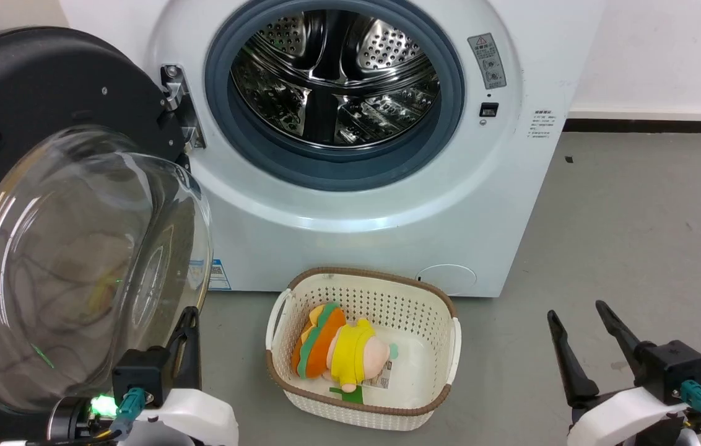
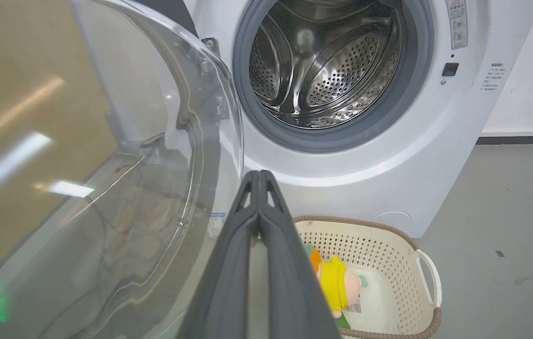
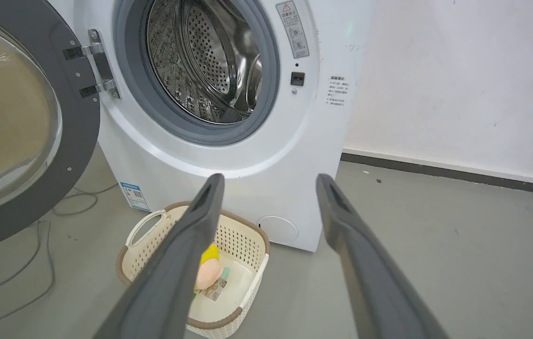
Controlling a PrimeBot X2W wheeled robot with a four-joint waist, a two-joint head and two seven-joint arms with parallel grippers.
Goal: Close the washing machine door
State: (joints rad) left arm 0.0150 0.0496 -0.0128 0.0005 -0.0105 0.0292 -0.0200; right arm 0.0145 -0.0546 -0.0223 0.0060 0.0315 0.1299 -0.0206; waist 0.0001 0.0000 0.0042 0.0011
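Door: the washing machine door (image 1: 78, 248) is wide open, swung right out to the left of the machine in the head view.
Door look: a big round glossy black ring, with a clear glass bowl (image 1: 96, 204) bulging out of its centre.
Door pose: it hangs upright, inner face showing, and its free edge is well apart from the opening.
Hinge: a metal hinge (image 1: 177, 105) at the left rim of the opening ties the door to the front panel.
Machine: the washing machine (image 1: 350, 204) is a white front-loader standing square on the grey floor (image 1: 635, 248).
Opening: fully exposed, with a grey rubber gasket (image 1: 326, 167) ringing a perforated steel drum (image 1: 332, 74).
Front: a small blue sticker (image 1: 219, 275) sits at the lower left corner.
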